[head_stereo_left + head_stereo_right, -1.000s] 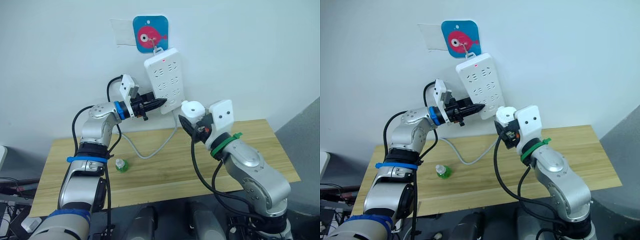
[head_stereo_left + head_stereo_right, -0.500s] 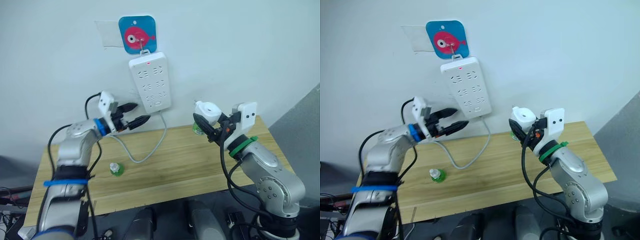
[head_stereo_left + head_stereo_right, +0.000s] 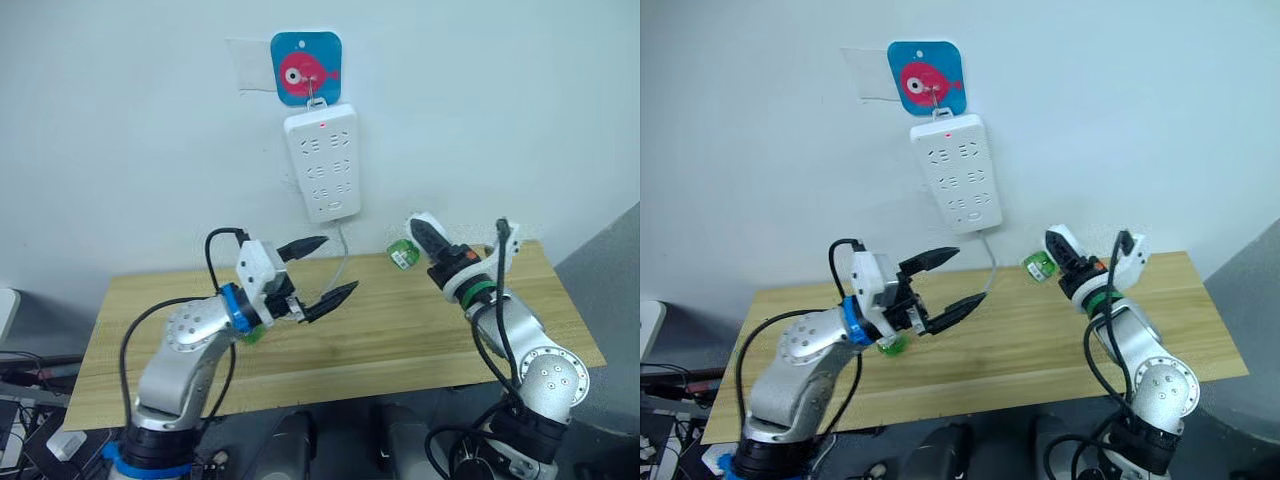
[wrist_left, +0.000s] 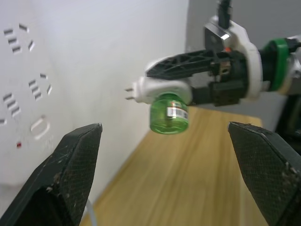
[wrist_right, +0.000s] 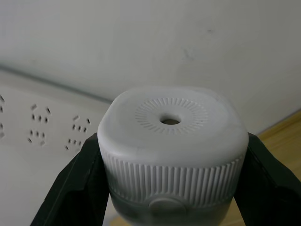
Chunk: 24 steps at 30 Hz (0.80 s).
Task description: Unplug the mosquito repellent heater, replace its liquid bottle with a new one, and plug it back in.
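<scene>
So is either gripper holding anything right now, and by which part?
The right gripper holds the mosquito repellent heater by the sides of its white body, green bottle attached. The left gripper is open and holds nothing.

pale wall (image 3: 150,120) behind a light wooden table (image 3: 400,330).

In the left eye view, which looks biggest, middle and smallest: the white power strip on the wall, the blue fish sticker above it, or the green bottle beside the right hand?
1. White power strip, clearly largest.
2. Blue square fish sticker.
3. Green liquid bottle, smallest, attached to the white rounded plastic heater held in the right hand.
</scene>
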Available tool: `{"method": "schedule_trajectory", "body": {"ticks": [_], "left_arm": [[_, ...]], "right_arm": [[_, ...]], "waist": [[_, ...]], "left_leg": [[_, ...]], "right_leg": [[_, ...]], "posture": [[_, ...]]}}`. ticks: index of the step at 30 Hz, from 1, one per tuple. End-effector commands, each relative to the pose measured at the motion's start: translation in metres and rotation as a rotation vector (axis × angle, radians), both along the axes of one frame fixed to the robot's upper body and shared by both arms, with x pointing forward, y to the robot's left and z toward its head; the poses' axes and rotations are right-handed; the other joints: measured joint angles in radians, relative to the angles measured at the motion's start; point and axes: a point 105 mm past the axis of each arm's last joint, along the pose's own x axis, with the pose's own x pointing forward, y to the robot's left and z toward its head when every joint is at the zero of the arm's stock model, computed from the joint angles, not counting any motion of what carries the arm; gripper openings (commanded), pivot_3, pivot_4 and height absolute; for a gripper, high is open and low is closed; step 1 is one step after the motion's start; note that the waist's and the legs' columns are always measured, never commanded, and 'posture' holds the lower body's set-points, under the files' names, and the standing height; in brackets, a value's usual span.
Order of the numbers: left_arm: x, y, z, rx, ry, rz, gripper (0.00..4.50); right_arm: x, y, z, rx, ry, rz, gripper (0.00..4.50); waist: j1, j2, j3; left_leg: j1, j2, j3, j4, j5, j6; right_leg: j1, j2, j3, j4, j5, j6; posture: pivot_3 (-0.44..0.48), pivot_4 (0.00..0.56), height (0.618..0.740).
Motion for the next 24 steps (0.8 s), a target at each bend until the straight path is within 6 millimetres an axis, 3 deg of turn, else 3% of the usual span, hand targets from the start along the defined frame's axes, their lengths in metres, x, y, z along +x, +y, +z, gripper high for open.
{"method": "schedule_trajectory", "body": {"ticks": [1,9,24], "left_arm": [[0.007,-0.012,0.002,-0.027,-0.034,0.024,4.48],[0.020,-0.043,-0.007,-0.098,-0.037,0.034,4.48],[0.023,-0.054,-0.013,-0.110,-0.015,0.011,4.48]], "right_arm": [[-0.007,0.011,0.011,0.135,-0.017,0.048,3.00],[-0.018,0.025,0.016,0.169,0.001,0.104,3.00],[-0.023,0.031,0.017,0.180,0.002,0.139,3.00]], "waist": [[-0.005,0.000,0.000],[-0.020,0.000,0.000],[-0.031,0.000,0.000]], "left_leg": [[0.000,0.000,0.001,0.000,0.000,0.000],[-0.001,0.000,0.006,0.001,-0.001,0.002],[-0.001,-0.001,0.005,0.001,-0.001,0.002]], "right_leg": [[0.000,0.000,0.000,0.000,0.000,0.000],[0.000,0.001,0.001,0.000,0.000,0.001],[0.000,0.002,0.001,-0.001,-0.003,0.005]], "posture": [[-0.101,0.234,0.740],[-0.126,0.234,0.740],[-0.134,0.238,0.740]]}}
